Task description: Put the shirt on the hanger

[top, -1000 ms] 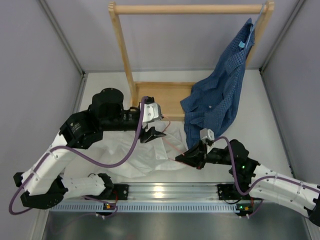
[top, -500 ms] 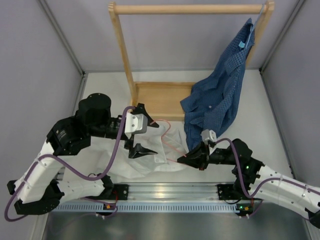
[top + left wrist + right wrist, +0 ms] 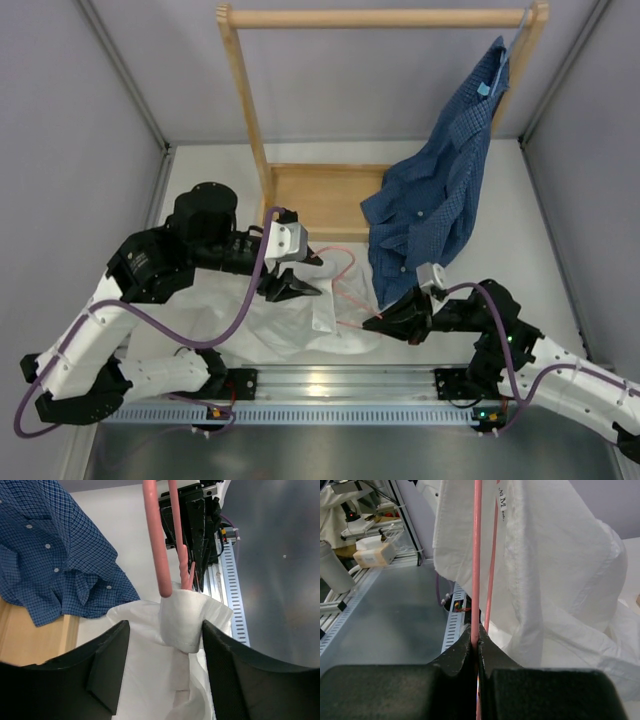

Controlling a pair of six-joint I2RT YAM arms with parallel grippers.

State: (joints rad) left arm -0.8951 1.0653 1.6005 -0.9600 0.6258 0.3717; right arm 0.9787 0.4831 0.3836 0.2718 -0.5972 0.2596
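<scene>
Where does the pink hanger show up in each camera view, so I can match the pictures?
Top external: hanger lower centre, a thin pink wire between the arms, by the white shirt.
Left wrist: hanger top centre, pink rods running down into the white shirt.
Right wrist: hanger left of centre, an upright wire pinched by the right tool.
Shared landmark: the white shirt.

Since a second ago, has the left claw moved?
Yes. In the top view the left claw has shifted away from the wooden rack base, toward the bottom of the view and slightly left.
</scene>
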